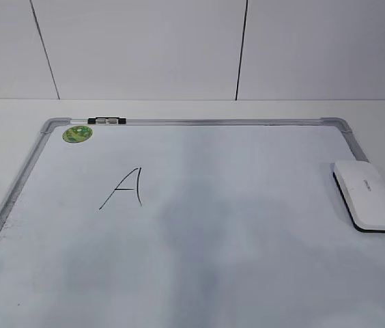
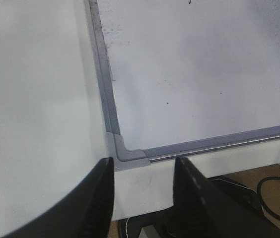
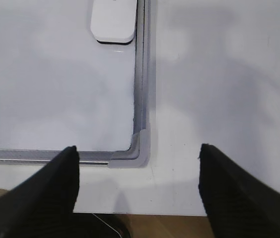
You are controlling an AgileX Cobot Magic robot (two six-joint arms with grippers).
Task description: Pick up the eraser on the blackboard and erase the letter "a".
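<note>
The white eraser (image 1: 366, 195) lies flat on the blackboard (image 1: 192, 121), against its right frame; it also shows at the top of the right wrist view (image 3: 113, 20). The only letter I see is a tall angular capital "A" (image 1: 124, 188) on the left half of the board. No small lowercase "a" shows in any view. Neither gripper appears in the exterior view. My left gripper (image 2: 144, 166) is open and empty over the board's near left corner (image 2: 122, 151). My right gripper (image 3: 137, 151) is wide open and empty over the near right corner (image 3: 135, 148), well short of the eraser.
A round green sticker (image 1: 77, 134) sits in the board's far left corner, with a small black-and-silver clip (image 1: 107, 120) on the top frame beside it. The white table edge (image 2: 145, 193) runs just below the board, with dark cables (image 2: 274, 193) beyond it.
</note>
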